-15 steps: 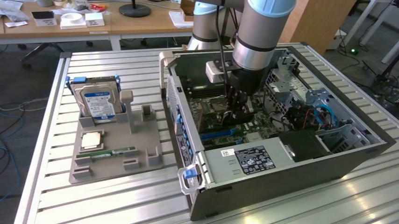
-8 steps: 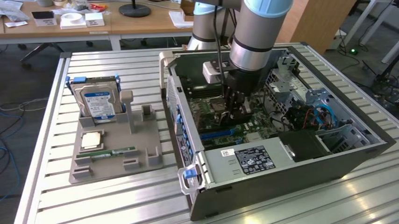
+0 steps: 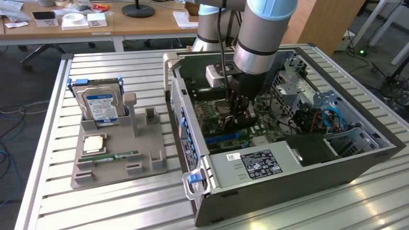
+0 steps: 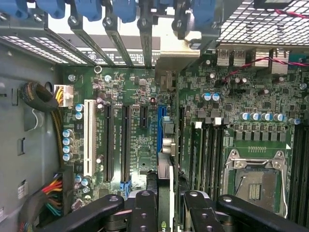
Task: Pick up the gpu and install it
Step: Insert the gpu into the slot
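My gripper (image 3: pixel 239 111) is down inside the open computer case (image 3: pixel 288 163), over the green motherboard (image 3: pixel 221 132). In the wrist view the gripper (image 4: pixel 168 200) is shut on the gpu (image 4: pixel 166 169), a thin dark card seen edge-on between the black fingers (image 4: pixel 144 212). The card runs along the blue expansion slot (image 4: pixel 161 128). Its silvery bracket (image 4: pixel 179 55) lies at the case's rear slot openings. Whether the card's edge sits in the slot I cannot tell.
A grey parts holder (image 3: pixel 118 165) stands on the slatted table at the exterior view's left. It carries an upright hard drive (image 3: pixel 101 103), a processor chip (image 3: pixel 94 143) and a green memory stick (image 3: pixel 118 156). Cable bundles (image 4: pixel 46 96) and the processor socket (image 4: pixel 253 179) flank the slots.
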`<state>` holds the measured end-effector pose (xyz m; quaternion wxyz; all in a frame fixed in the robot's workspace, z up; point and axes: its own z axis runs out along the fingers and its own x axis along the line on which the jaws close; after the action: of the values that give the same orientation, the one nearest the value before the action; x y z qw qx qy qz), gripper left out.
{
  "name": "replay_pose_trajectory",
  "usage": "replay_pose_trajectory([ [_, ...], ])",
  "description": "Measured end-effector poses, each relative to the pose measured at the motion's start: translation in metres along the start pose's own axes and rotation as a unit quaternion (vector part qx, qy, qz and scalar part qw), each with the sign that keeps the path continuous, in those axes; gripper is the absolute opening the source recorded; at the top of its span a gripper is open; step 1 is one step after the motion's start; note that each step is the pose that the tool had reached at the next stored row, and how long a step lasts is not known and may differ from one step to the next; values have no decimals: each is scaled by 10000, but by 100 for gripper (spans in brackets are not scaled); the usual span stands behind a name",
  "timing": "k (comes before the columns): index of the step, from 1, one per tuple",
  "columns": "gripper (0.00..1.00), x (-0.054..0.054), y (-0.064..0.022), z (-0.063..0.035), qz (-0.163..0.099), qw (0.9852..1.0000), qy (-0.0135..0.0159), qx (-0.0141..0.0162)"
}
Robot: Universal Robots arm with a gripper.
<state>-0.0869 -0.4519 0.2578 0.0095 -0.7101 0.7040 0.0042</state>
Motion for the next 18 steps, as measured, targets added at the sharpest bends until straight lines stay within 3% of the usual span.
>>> replay_pose_trajectory([
  [18,26,30,85,5,-4,10000,-1,0],
])
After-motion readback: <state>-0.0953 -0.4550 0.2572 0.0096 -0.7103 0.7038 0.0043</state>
